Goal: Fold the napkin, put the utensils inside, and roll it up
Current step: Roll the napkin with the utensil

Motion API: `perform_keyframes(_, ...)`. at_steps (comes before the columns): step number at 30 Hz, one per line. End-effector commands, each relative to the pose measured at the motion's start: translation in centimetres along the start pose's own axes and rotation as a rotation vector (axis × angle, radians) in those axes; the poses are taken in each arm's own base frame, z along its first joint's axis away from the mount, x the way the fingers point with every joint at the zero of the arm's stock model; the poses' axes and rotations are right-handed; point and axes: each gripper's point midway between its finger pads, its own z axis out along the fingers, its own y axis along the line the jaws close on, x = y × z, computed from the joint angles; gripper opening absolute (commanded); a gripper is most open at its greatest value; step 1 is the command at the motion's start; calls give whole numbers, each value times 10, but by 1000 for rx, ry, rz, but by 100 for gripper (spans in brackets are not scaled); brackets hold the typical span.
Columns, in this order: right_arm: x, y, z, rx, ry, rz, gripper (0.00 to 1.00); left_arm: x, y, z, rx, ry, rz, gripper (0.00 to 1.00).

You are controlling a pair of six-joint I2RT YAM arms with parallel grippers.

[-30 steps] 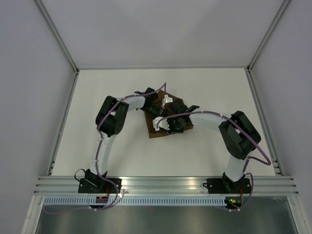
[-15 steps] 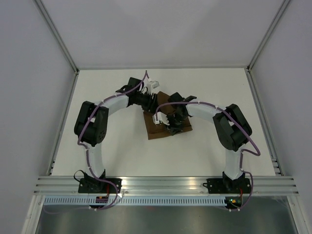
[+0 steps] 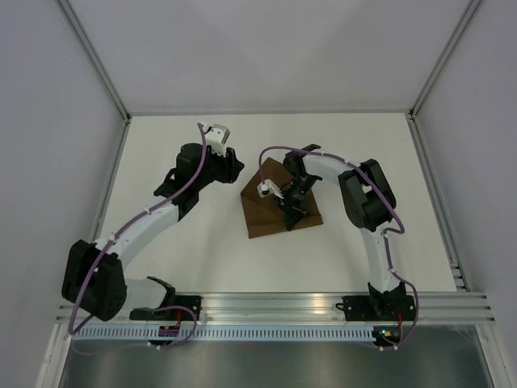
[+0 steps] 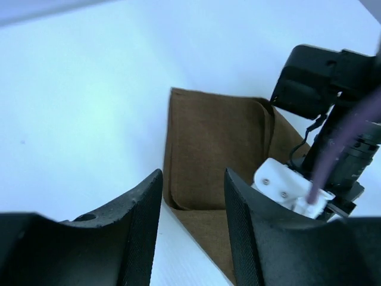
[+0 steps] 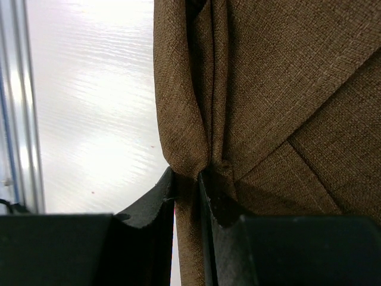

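While the right pincer [image 5: 186,179] nips a napkin [image 5: 280,89] fold, the left pincer [image 4: 193,185] gapes; seemingly empty.

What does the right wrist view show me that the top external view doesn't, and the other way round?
Only the right wrist view: the right gripper shut on a bunched fold at the edge of the napkin, with the cloth's weave and creases up close. Only the top external view: the napkin's whole folded outline, and the left gripper off to the left of the cloth, not on it. Both: the brown napkin with the right gripper on it. Neither shows any utensils.
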Motion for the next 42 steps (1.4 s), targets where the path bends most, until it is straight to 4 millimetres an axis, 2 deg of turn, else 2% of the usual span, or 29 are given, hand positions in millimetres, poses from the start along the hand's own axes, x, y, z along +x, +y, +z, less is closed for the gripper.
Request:
perform_keyframes(1, 40, 13, 23, -158, 106, 106, 16, -33, -16, -26, -98, -176, 147, 52)
perform_keyframes(2, 41, 12, 23, -160, 104, 111, 16, -21, -21, -29, -107, -165, 183, 52)
perform_keyframes(3, 42, 11, 22, -167, 105, 125, 16, -20, -23, -34, -134, -174, 232, 53)
perform_keyframes(4, 41, 8, 22, -164, 103, 128, 16, -19, -47, -40, -97, -197, 305, 53)
perform_keyframes(7, 44, 4, 23, -176, 103, 157, 16, 13, -70, -48, -73, -167, 399, 54)
perform_keyframes(9, 42, 3, 23, -177, 95, 172, 16, 21, -83, -57, -110, -197, 440, 54)
perform_keyframes(12, 43, 2, 22, -176, 94, 181, 16, 29, -74, -68, -165, -231, 409, 59)
perform_keyframes(13, 44, 1, 22, -174, 95, 186, 16, 39, -73, -68, -152, -216, 411, 59)
perform_keyframes(16, 44, 1, 23, -173, 95, 190, 16, 50, -95, -70, -59, -225, 464, 59)
perform_keyframes(19, 44, -1, 23, -168, 89, 201, 16, 77, -109, -59, -33, -139, 548, 59)
perform_keyframes(20, 44, -1, 23, -167, 89, 201, 16, 78, -116, -56, -25, -135, 566, 59)
perform_keyframes(21, 44, -1, 22, -168, 86, 205, 17, 82, -128, -55, 8, -136, 583, 60)
perform_keyframes(24, 44, -2, 22, -167, 84, 210, 16, 103, -147, -41, 58, -80, 652, 60)
perform_keyframes(27, 44, -3, 22, -166, 81, 214, 16, 131, -172, -31, 131, -23, 747, 60)
perform_keyframes(30, 44, -4, 22, -166, 81, 217, 16, 152, -189, -21, 180, 14, 797, 61)
perform_keyframes(34, 46, -5, 22, -167, 80, 225, 16, 168, -204, -11, 239, 47, 823, 61)
perform_keyframes(35, 46, -5, 22, -166, 79, 226, 16, 176, -204, -9, 247, 64, 832, 61)
perform_keyframes(42, 46, -6, 22, -169, 82, 229, 16, 198, -211, 4, 285, 93, 855, 61)
